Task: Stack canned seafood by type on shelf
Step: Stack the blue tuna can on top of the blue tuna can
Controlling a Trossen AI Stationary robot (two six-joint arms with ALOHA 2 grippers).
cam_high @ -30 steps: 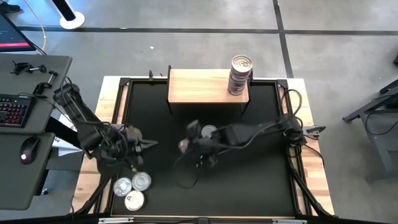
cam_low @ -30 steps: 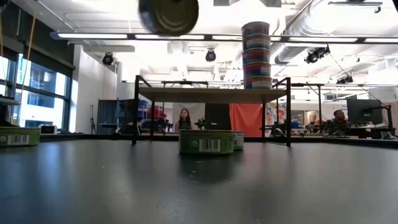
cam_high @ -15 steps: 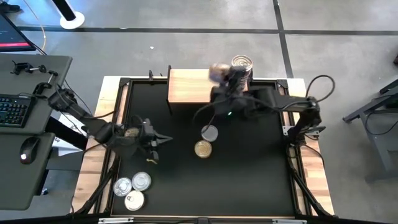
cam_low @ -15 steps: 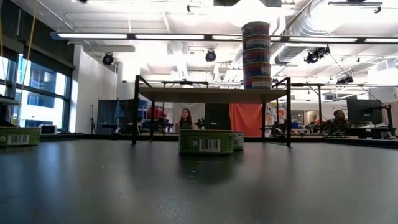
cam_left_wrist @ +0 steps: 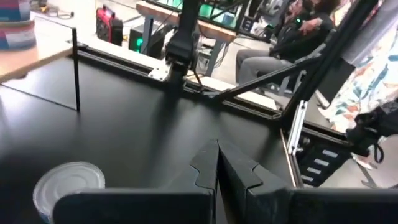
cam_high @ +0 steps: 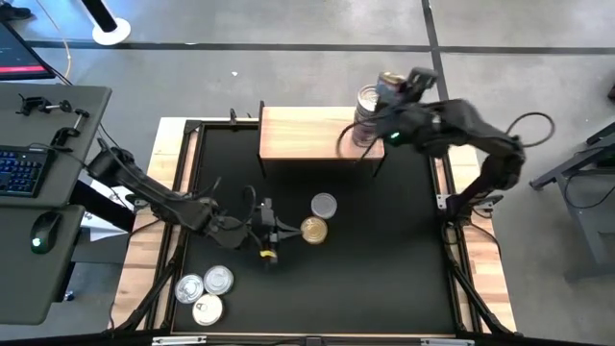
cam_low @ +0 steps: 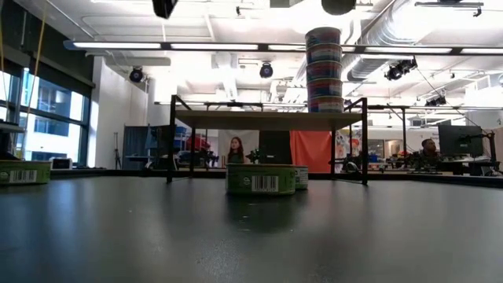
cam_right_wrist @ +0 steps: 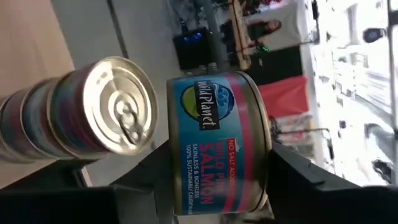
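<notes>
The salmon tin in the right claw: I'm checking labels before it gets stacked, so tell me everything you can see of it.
The salmon tin is a low round metal can with a blue and pink printed label reading "Wild Planet" and "salmon". The right claw grips it by its sides between dark fingers, in the air beside the top of the stack of tins standing on the wooden shelf. Its lid is not visible.

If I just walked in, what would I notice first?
A tall stack of tins on the shelf's right end. Just beside its top, the right gripper holds a salmon tin in the air. On the black table, the left gripper, shut, sits near a gold-topped tin and a silver one, with three more tins at the front left.
</notes>
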